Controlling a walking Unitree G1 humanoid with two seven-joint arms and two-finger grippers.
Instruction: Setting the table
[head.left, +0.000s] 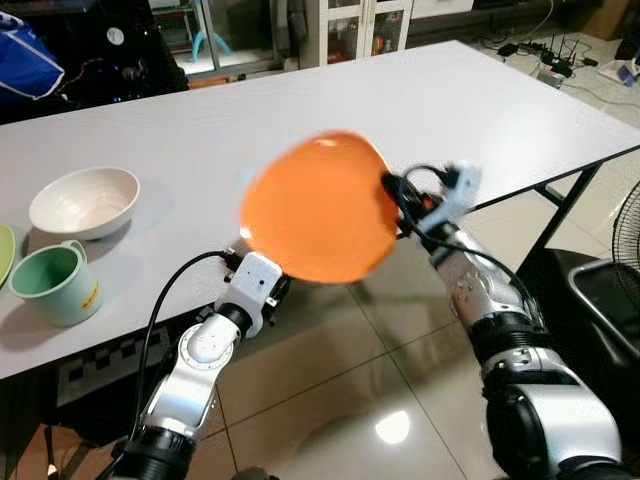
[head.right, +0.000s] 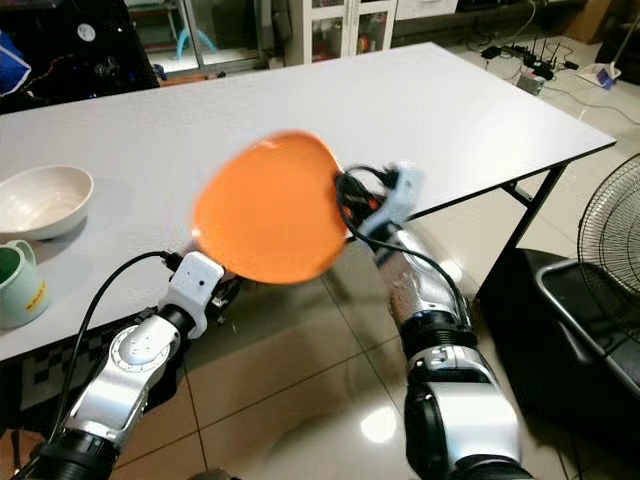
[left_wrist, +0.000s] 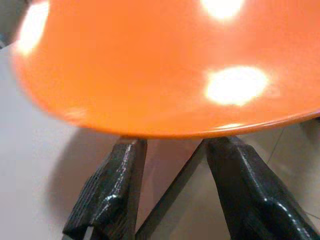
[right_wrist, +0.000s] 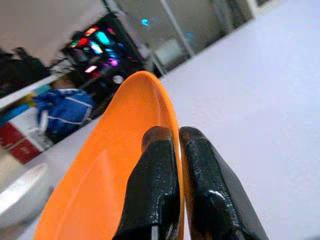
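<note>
Right hand (right_wrist: 172, 165) is pinching the orange plate (head.left: 318, 208) above the tabletop (head.left: 480, 110); left hand (left_wrist: 175, 195) is waiting open underneath.

Glossy beige tiled floor (head.left: 340, 400) — a fan (head.right: 610, 250) and cabinets (head.left: 360, 25) beyond.

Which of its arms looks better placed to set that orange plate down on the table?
The right. Its end effector already pinches the orange plate by the rim, while the left end effector sits open underneath it.
</note>
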